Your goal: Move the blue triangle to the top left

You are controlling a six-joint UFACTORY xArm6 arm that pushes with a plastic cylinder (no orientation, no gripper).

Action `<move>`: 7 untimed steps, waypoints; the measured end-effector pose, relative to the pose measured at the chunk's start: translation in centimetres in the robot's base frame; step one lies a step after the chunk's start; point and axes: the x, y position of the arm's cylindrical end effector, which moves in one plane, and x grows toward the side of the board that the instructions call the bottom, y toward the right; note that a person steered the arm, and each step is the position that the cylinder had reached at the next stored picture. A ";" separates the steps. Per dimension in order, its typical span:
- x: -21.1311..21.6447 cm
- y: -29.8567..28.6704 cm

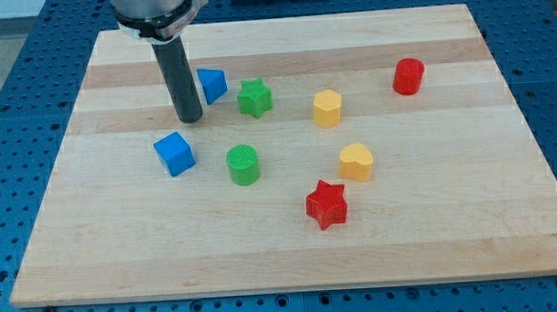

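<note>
- Resting on the board, my tip (190, 119) stands in the upper left part of the frame, just to the left of the blue triangle (213, 85) and a little lower; whether rod and block touch I cannot tell. It is a bare rod with nothing to open or close, and it holds nothing.
- Below my tip, toward the lower left, sits a blue cube (174, 153), apart from it.
- The blue triangle lies upper left of centre on the wooden board (473, 232), with a green star (253, 98) just to its right.
- A green cylinder (244, 164) sits lower, near the middle.
- Further right come a yellow block (328, 108), a red star (326, 204), a yellow heart (355, 161), and a red cylinder (408, 76) at the far right.
- The triangle looks small, light, rigid, likely to slide easily and to spin if struck off-centre. It cannot be gripped; I judge the push should meet its right, lower face squarely, driving it up and left.
</note>
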 end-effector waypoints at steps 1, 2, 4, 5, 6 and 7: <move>1.7 0.2; 3.9 2.7; 5.3 7.4; 5.6 7.4; 3.9 7.3; -0.1 5.4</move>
